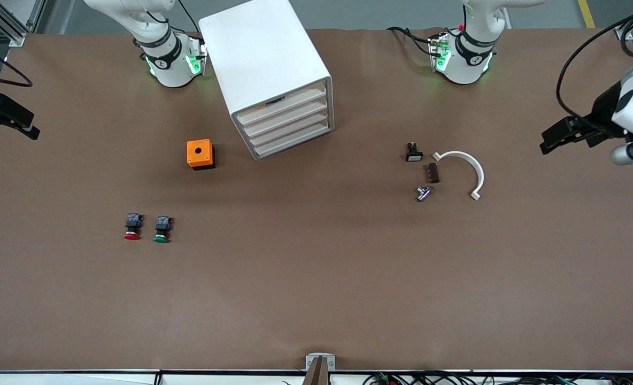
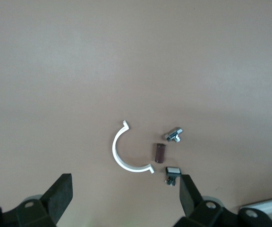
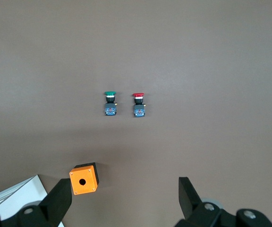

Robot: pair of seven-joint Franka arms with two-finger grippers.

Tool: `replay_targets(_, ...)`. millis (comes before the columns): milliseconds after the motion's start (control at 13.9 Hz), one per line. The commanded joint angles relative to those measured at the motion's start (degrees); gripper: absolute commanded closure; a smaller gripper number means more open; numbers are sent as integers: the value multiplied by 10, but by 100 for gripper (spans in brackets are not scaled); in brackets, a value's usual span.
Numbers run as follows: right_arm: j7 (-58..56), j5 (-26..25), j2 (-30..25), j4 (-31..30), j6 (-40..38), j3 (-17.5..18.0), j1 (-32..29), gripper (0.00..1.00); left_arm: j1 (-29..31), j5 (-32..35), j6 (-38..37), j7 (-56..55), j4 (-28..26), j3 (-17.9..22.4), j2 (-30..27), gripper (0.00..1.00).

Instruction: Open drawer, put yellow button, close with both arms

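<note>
The white cabinet [image 1: 265, 64] stands at the robots' edge of the table, between the two bases. Its uppermost drawer [image 1: 282, 101] is pushed in like the three below it. The yellow button is beside the cabinet. My left gripper [image 2: 124, 182] hangs open and empty over the left arm's end of the table [image 1: 554, 136]. My right gripper [image 3: 124, 185] hangs open and empty over the right arm's end [image 1: 9, 125]. Both hover high above the brown table.
The yellow button, an orange box [image 1: 199, 154] with a round hole, sits beside the cabinet. A red-capped button [image 1: 132, 226] and a green-capped button [image 1: 162, 229] lie nearer the front camera. A white curved clip [image 1: 469, 168], brown block [image 1: 433, 172], metal part [image 1: 423, 193] and white-capped switch [image 1: 414, 153] lie toward the left arm's end.
</note>
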Motion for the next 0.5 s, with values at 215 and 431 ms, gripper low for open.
replay_targets(215,-7,1,7,15,-9,3,-4,0,6,-5,-28,68,-26,15,-50,0)
replay_targets(431,-7,1,6,15,-9,3,-4,0,8,-3,-29,69,-23,14,-50,0)
